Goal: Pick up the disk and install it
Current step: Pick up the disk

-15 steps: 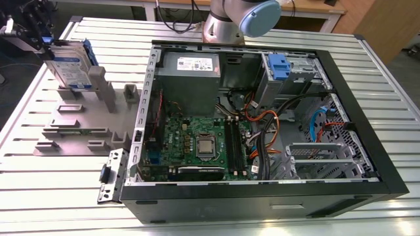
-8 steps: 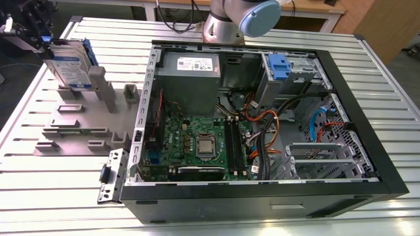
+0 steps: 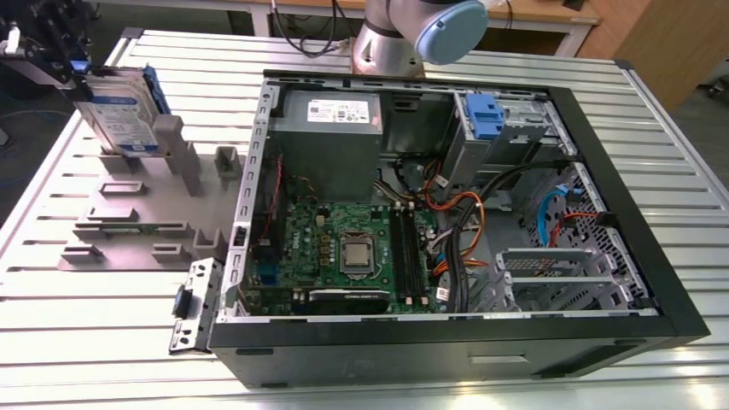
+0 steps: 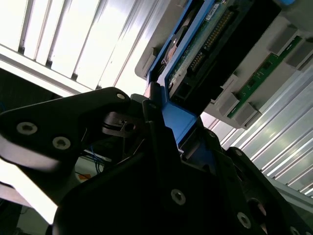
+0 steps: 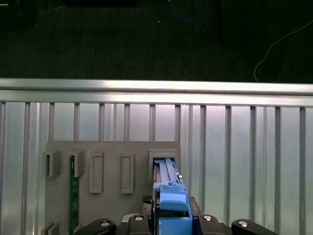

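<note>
Exterior view, upper left: my black gripper [image 3: 80, 75] clamps the blue-framed silver disk [image 3: 119, 111]; pickup stage, needing a straight lift.

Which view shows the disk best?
The exterior view: the disk stands upright at the grey rack, its labelled face showing. The second wrist view shows its board side close up; the first wrist view sees its blue carrier edge-on.

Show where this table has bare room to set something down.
Bare slatted metal table lies between the grey plastic rack and the near edge, and along the open black computer case on the exterior view's right. Crowded: the case's cabled interior, and the rack slot where the tool grips the blue-framed silver hard drive.
</note>
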`<state>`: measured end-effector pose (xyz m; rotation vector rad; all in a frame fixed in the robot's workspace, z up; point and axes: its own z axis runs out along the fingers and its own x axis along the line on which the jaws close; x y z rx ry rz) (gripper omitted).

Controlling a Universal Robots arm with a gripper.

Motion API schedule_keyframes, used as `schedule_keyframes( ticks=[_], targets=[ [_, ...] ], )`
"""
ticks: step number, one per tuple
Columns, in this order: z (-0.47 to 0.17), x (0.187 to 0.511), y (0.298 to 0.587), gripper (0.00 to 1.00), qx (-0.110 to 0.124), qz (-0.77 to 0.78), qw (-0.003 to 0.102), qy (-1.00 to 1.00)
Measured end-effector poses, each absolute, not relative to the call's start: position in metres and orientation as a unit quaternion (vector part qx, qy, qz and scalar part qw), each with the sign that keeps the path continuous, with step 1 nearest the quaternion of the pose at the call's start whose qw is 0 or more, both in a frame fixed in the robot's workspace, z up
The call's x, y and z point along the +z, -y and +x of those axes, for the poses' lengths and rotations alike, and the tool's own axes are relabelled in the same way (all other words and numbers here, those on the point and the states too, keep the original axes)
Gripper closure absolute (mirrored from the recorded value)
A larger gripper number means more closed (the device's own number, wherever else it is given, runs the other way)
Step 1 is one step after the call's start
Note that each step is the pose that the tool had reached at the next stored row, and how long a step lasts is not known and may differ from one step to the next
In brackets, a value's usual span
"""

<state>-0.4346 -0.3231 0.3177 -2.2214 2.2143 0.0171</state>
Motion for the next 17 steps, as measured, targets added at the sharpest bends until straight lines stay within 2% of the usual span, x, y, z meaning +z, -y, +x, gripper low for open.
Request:
schedule_keyframes(
  ticks=[17],
  targets=[
    [-0.4346,0.3237,0.3231,0.64,0.006,-0.708,0.003,-0.706]
  ],
)
